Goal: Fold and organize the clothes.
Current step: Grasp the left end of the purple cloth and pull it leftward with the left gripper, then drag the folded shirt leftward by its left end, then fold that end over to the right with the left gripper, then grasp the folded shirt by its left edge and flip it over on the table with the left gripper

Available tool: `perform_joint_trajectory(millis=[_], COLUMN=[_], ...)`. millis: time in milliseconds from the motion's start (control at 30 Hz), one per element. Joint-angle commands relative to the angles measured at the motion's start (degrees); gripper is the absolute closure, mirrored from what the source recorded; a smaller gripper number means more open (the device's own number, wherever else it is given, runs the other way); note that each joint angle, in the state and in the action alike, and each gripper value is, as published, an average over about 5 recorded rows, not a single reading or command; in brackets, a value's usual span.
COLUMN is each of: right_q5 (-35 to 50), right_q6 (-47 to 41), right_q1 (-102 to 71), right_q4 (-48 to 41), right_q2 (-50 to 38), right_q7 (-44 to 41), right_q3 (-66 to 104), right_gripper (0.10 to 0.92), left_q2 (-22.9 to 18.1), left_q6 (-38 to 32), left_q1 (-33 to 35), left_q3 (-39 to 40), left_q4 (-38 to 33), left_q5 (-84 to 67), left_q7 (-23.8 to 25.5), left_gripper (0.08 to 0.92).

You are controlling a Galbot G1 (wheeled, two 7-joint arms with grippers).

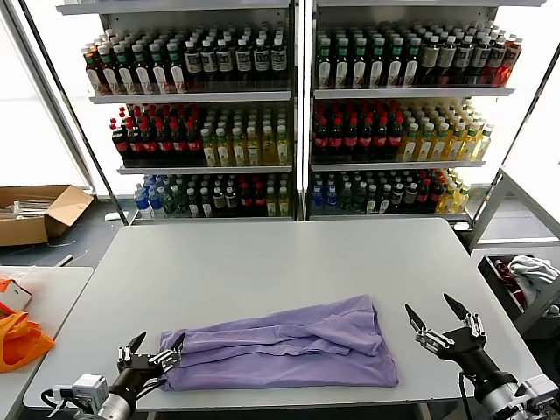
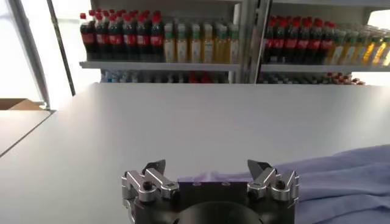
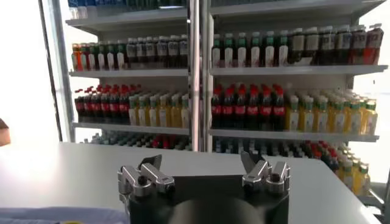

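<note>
Folded lavender T-shirt (image 1: 284, 343) lying flat on the grey table (image 1: 262, 262), long axis running side to side between the two grippers. Left gripper (image 1: 156, 347): fingers spread wide, empty, one fingertip above the shirt's left edge. Right gripper (image 1: 430, 317): fingers spread wide, empty, just beyond the shirt's right edge.

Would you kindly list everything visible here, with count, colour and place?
T-shirt: one, lavender, folded at the table's near edge.
Table: one, grey, centre.
Shelves of bottles: two units, red, yellow, green and blue bottles, behind the table.
Cardboard box: one, brown, floor at far left.
Orange bag: one, side table at left.
White-and-red bundle: one, bin at right.
Left hand: open, above the shirt's left end.
Right hand: open, clear of the shirt's right end.
</note>
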Motion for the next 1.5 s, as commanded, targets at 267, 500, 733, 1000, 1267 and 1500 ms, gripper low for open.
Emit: perform_joint_trajectory(millis=[267, 500, 733, 1000, 1267, 1500], right_q5=[-5.4, -5.2, -5.1, -5.0, -4.4, -4.1], right_q6=[7.5, 7.6, 7.6, 7.6, 7.3, 7.2], right_q1=[-1.0, -1.1, -1.0, -1.1, -1.2, -1.6], right_q4=[-0.7, -0.8, -0.6, 0.0, 1.1, 2.1], right_q2=[2.5, 2.1, 2.0, 2.3, 2.2, 2.1], right_q7=[-0.1, -0.1, -0.1, 0.1, 0.4, 0.4], right_q3=[-0.4, -0.9, -0.6, -0.5, 0.0, 0.4], right_gripper=[0.203, 0.203, 0.203, 0.203, 0.203, 0.203], left_q2=[-11.6, -12.5, -13.0, -13.5, -10.7, -0.8], left_q6=[-3.9, -3.5, -4.4, -7.9, -9.0, -7.5], left_q1=[-4.5, -4.3, -3.4, -3.5, -4.7, -5.3], left_q3=[11.4, 12.4, 12.6, 12.4, 6.7, -10.4], left_q4=[4.2, 6.0, 5.7, 5.7, 5.1, 6.5], left_q5=[9.0, 9.7, 10.0, 10.5, 8.7, 3.6], left_q7=[-16.5, -16.4, -16.2, -15.4, -10.8, 1.9], left_gripper=[0.188, 0.368, 0.567, 0.801, 0.897, 0.897])
